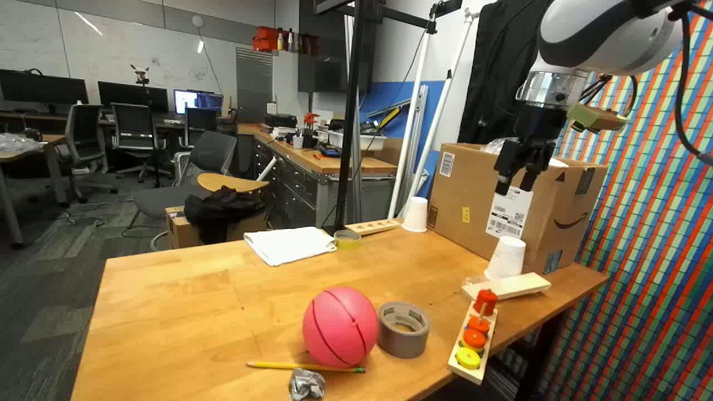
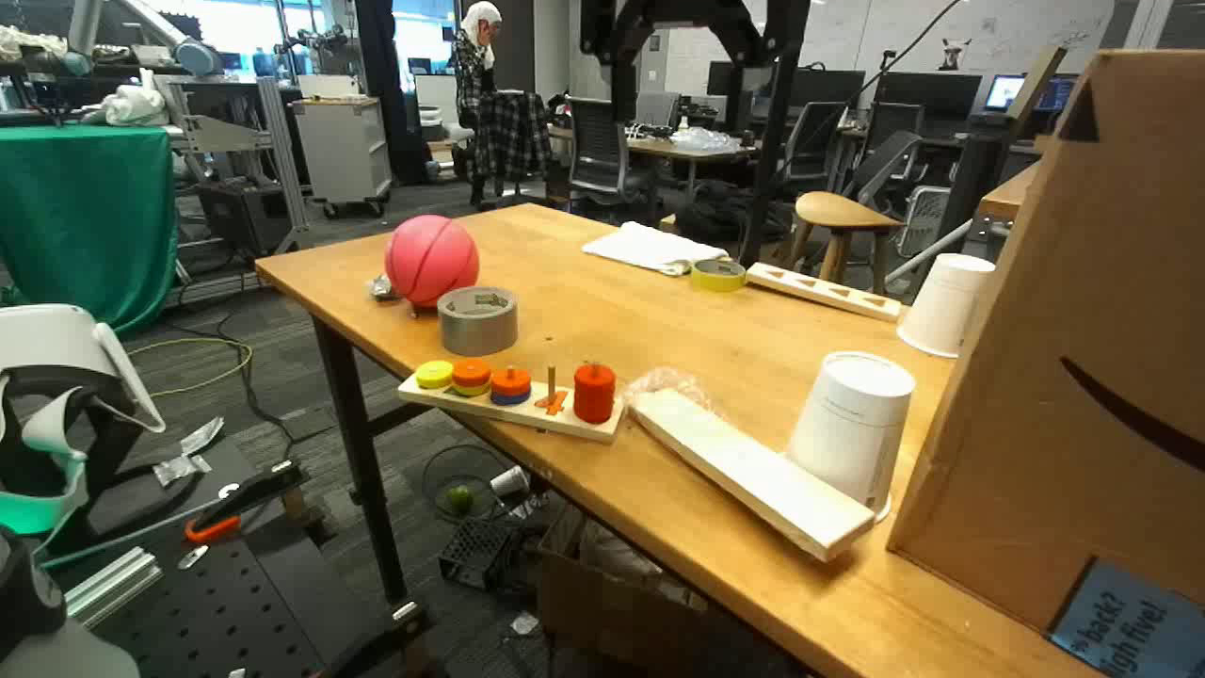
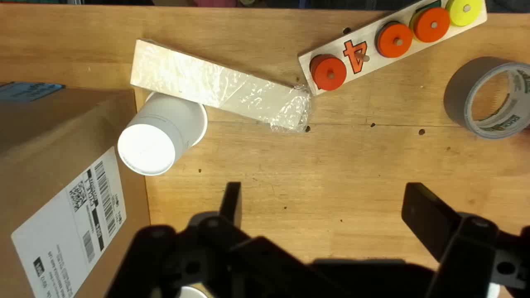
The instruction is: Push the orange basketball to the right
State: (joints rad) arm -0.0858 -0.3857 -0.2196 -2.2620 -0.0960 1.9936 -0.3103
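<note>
The orange basketball (image 1: 341, 327) is a pinkish-red ball with thin dark seams. It rests on the wooden table (image 1: 167, 312) near an edge, beside the grey tape roll (image 1: 402, 345). It also shows in an exterior view (image 2: 432, 261), left of and behind the tape roll. It does not clearly show in the wrist view. My gripper (image 1: 514, 186) is high above the table, in front of the cardboard box and well apart from the ball. In the wrist view the gripper (image 3: 324, 194) has its fingers wide apart with only tabletop between them. It also shows in an exterior view (image 2: 680, 99).
A pencil (image 1: 289, 366) and crumpled foil (image 1: 306, 384) lie by the ball. A ring-peg board (image 2: 471, 407), a wooden slab (image 2: 753, 471), white cups (image 1: 508, 257) and a cardboard box (image 1: 462, 189) stand near the gripper side. A white cloth (image 1: 289, 245) and yellow tape (image 1: 348, 240) lie farther off.
</note>
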